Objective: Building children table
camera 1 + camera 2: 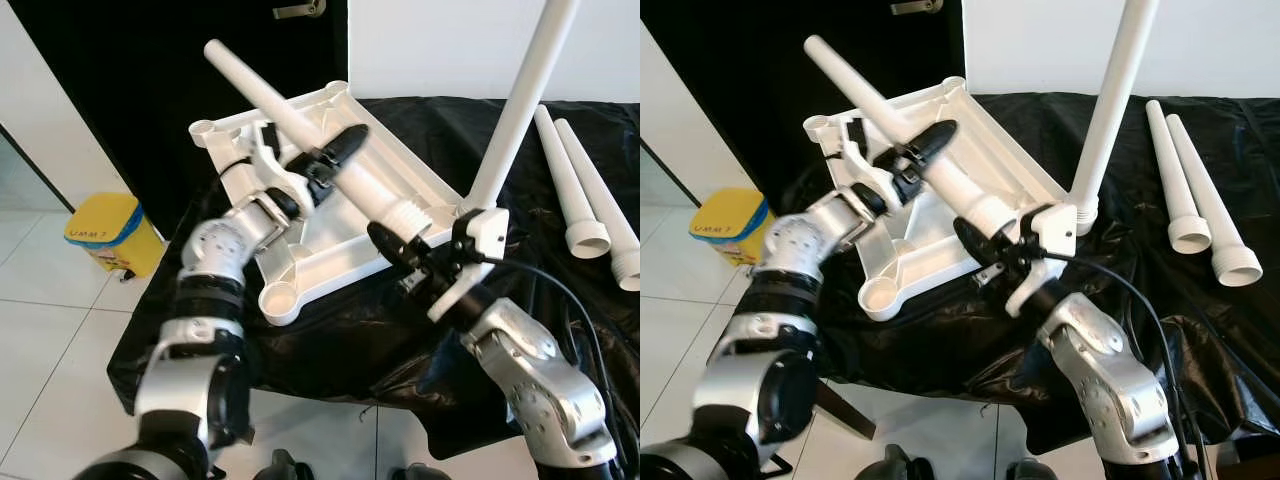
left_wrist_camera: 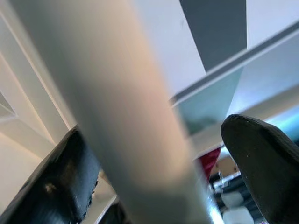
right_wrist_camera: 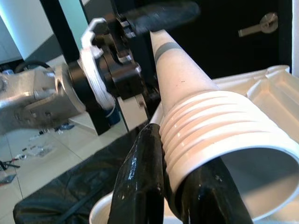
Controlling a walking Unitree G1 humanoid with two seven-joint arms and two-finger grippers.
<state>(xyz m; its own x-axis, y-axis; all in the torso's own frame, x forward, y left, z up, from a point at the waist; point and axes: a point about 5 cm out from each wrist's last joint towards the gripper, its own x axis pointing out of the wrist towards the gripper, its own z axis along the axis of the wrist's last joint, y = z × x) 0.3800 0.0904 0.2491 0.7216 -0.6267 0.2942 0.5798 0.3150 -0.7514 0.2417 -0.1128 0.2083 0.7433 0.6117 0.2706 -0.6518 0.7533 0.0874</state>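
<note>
The white tabletop (image 1: 300, 262) lies upside down on a black cloth (image 1: 350, 350). One white leg (image 1: 520, 110) stands upright in its near right corner. A second white leg (image 1: 265, 90) hangs slanted above the tabletop, its threaded end (image 3: 210, 126) toward me. My left gripper (image 1: 335, 155) is open around that leg near its middle, one black finger (image 2: 60, 186) pressed to it. My right gripper (image 1: 400, 240) is shut on the threaded end, one finger inside the opening, the other outside on the ridges. An open round socket (image 1: 280, 298) shows at the tabletop's near left corner.
Two loose white legs (image 1: 575, 185) lie side by side on the cloth at the right. A yellow bin (image 1: 105, 230) stands on the tiled floor to the left. A black door (image 1: 130, 60) and a white wall are behind the table.
</note>
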